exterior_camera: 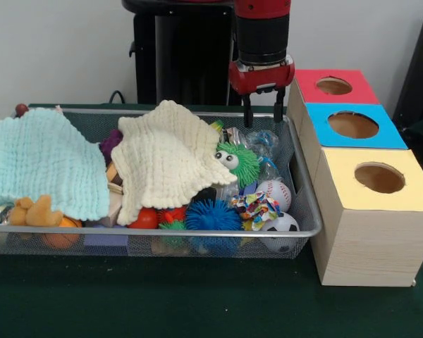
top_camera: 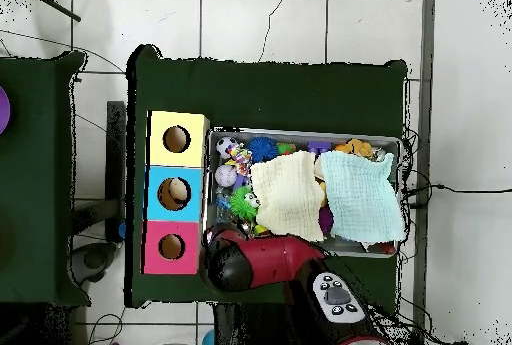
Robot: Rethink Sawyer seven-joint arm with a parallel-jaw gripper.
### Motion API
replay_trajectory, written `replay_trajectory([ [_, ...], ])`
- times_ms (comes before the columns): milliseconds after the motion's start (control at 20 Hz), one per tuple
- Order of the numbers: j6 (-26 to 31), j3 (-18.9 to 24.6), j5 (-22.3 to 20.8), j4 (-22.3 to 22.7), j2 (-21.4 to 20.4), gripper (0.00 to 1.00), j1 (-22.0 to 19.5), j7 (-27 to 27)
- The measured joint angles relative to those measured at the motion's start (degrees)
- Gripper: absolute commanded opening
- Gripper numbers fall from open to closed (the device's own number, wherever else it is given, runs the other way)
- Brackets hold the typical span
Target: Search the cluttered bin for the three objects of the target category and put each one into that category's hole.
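My gripper (exterior_camera: 262,107) hangs open and empty over the far right corner of the wire bin (exterior_camera: 197,232). In the overhead view only the red arm head (top_camera: 228,261) shows, at the bin's (top_camera: 304,133) edge. A cream cloth (exterior_camera: 169,158) and a mint cloth (exterior_camera: 46,162) cover much of the clutter. A green fuzzy toy with eyes (exterior_camera: 236,160), a baseball (exterior_camera: 273,191), a soccer ball (exterior_camera: 282,227) and a blue spiky ball (exterior_camera: 210,215) lie uncovered at the right. Three hole boxes stand beside the bin: red (exterior_camera: 310,88), blue (exterior_camera: 389,135), yellow (exterior_camera: 417,191).
An orange plush (exterior_camera: 32,211), red and orange balls (exterior_camera: 146,218) and a crinkly wrapper (exterior_camera: 254,205) peek out along the bin's front. From above, the boxes stand in a row: yellow (top_camera: 160,126), blue (top_camera: 157,179), red (top_camera: 155,233). A white controller (top_camera: 335,296) sits on the arm.
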Motion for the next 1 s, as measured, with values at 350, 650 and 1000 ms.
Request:
replay_trajectory([
  [350,0.0,0.0,-0.35,-0.06,1.04,1.0,0.02,0.0],
  [650,0.0,0.0,-1.03,-0.11,1.56,1.0,0.09,0.0],
  [1000,0.0,-0.01,-1.74,-0.22,2.65,1.0,0.29,0.0],
])
